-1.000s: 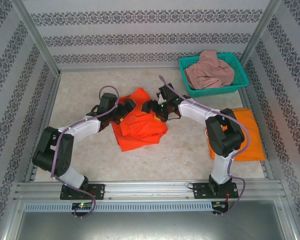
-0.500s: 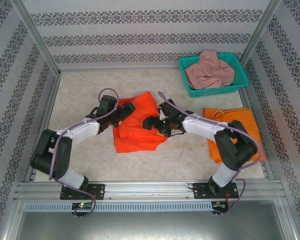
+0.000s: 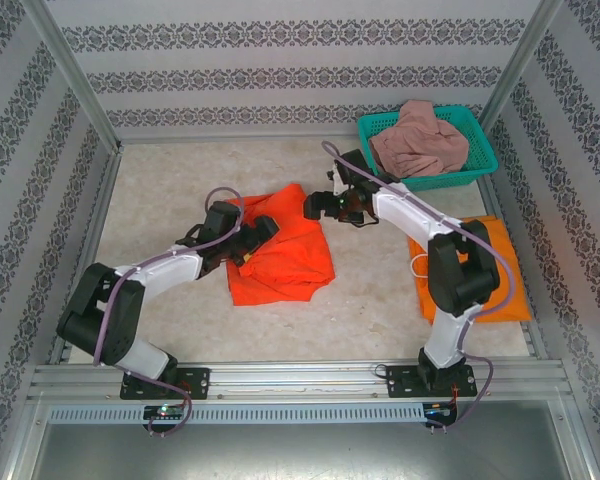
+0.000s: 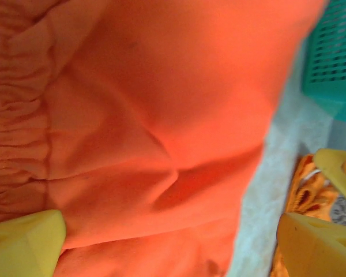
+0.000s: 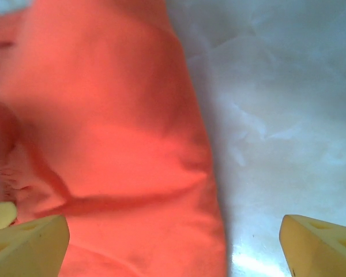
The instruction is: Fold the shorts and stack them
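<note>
With the left gripper [image 3: 255, 232] at their left edge and the right gripper [image 3: 320, 206] by their far corner, both spread wide and empty, the rumpled darker red-orange cloth shorts [image 3: 280, 258] in the middle of the worktop [image 3: 160, 190] may lose their loose fold if a pinch catches one layer only.

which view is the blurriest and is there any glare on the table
Left wrist: blurriest, the red-orange shorts and teal basket are smeared. Right wrist: soft too, with a pale glare patch on the table near the bottom edge. Top external: sharp, evenly lit, no strong glare.
</note>
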